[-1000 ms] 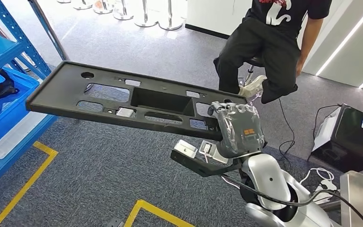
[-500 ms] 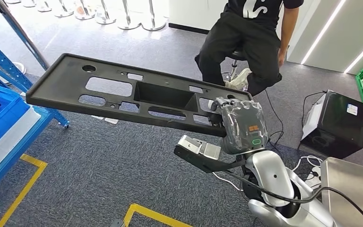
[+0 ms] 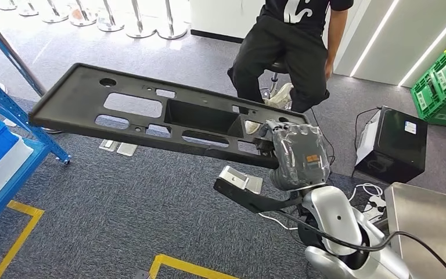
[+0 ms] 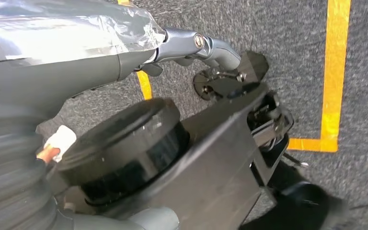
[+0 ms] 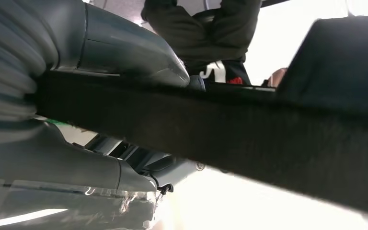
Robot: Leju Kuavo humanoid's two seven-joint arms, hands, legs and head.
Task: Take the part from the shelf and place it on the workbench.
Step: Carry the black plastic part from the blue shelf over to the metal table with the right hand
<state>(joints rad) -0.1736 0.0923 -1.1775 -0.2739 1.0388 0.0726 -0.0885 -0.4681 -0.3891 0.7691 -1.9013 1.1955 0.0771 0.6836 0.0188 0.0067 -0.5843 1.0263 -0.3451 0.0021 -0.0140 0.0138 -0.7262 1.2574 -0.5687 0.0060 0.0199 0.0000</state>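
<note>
Right hand (image 3: 293, 152), centre right of the head view, clamped on the near end of the long black part (image 3: 151, 116); part held in the air above grey carpet, reaching toward the upper left. Left hand (image 4: 62, 52) hanging over the floor, fingers blurred, cannot tell its state. Steel worktop (image 3: 430, 224) at lower right. Blue shelf (image 3: 0, 145) at left edge.

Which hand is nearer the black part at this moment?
Right. The right hand grips the near end of the black part. The left hand hangs low over the carpet beside a yellow floor line, holding nothing.
</note>
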